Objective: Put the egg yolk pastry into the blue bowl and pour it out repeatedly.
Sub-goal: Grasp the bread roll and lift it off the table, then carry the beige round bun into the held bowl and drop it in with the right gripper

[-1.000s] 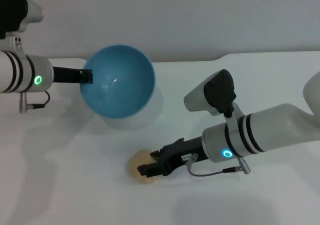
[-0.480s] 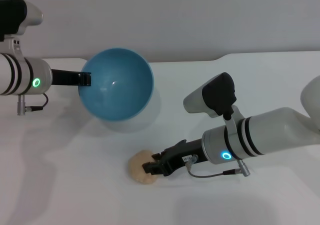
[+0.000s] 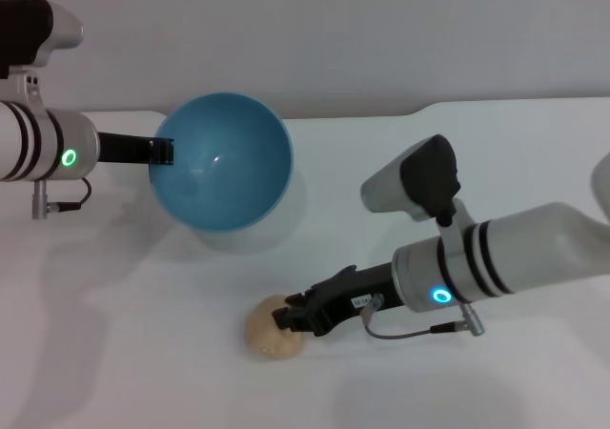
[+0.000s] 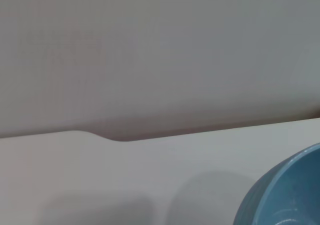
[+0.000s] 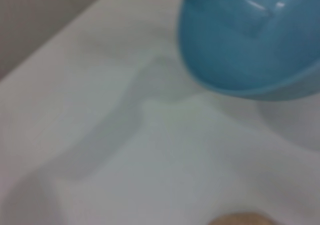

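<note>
Left tool (image 3: 164, 150) pinches tilted blue bowl (image 3: 222, 160) rim, frame upper left; right tool (image 3: 286, 320) pinches egg yolk pastry (image 3: 267, 330) on tabletop (image 3: 143, 353), lower centre.

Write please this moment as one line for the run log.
left gripper: holds blue bowl by rim, tilted, raised | right gripper: at egg yolk pastry on table | bowl: empty
</note>
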`<control>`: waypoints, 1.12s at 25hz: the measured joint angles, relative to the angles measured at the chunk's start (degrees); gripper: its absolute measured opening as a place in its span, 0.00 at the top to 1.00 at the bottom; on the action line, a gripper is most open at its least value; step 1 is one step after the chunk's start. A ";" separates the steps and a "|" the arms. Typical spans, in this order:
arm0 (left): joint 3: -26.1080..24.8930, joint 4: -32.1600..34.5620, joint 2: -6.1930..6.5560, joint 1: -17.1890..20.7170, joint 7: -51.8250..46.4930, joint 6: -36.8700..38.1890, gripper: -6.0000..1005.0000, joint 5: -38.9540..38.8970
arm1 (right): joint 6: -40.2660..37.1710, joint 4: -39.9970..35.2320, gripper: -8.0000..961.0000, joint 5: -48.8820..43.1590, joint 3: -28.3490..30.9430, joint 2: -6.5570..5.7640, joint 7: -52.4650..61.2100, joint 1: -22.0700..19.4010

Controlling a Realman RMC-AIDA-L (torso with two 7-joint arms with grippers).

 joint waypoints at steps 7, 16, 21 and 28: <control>0.13 -0.76 -0.18 -1.79 0.93 -1.84 0.98 2.76 | -18.09 -0.80 0.81 -0.49 10.76 -2.67 -7.60 -1.42; 0.29 0.54 -0.10 -6.49 1.58 -8.25 0.98 4.46 | -35.17 -7.05 0.85 -1.82 28.74 -4.60 -16.95 -8.26; 2.36 1.29 -0.30 -9.08 2.10 -14.27 0.98 4.70 | -36.79 -12.28 0.89 -6.35 38.98 -4.21 -17.40 -11.59; 7.20 0.92 -0.41 -11.54 -2.15 -20.91 0.98 4.85 | -35.02 -13.32 0.94 -10.35 44.02 -3.88 -17.42 -12.51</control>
